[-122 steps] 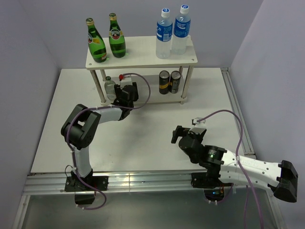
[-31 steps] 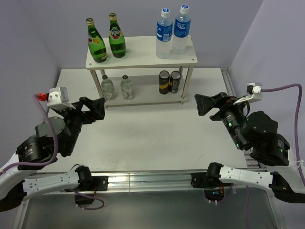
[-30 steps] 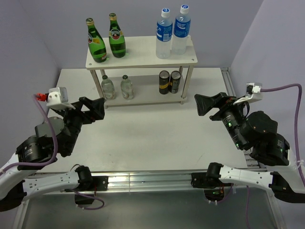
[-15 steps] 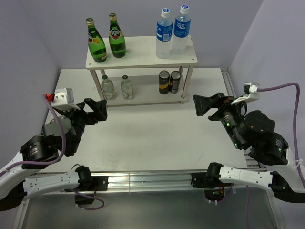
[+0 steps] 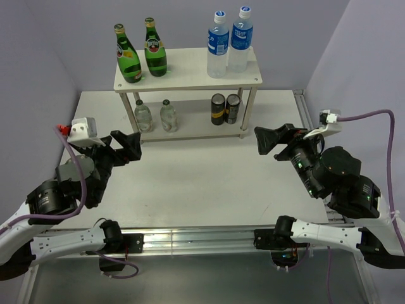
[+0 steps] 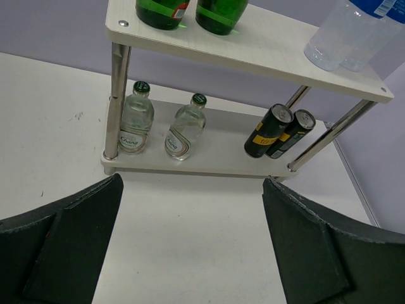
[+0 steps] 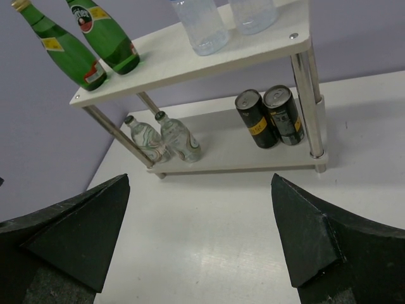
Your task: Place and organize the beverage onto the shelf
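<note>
A white table [image 5: 190,190] is lying under soft, even light. Pale lavender walls are closing it in on three sides: a back wall [image 5: 82,25] is rising behind the far edge, while a left wall [image 5: 28,114] and a right wall [image 5: 367,57] are standing along the side edges. An aluminium rail [image 5: 190,239] is running along the near edge and catching a bright glint. A second rail [image 5: 309,123] is lining the right edge. Beyond the near edge a dark grey surface [image 5: 202,285] is showing.

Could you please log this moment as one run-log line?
left gripper open, empty | right gripper open, empty | shelf top: green bottles, blue-label bottles | lower tier: small bottles, cans
</note>
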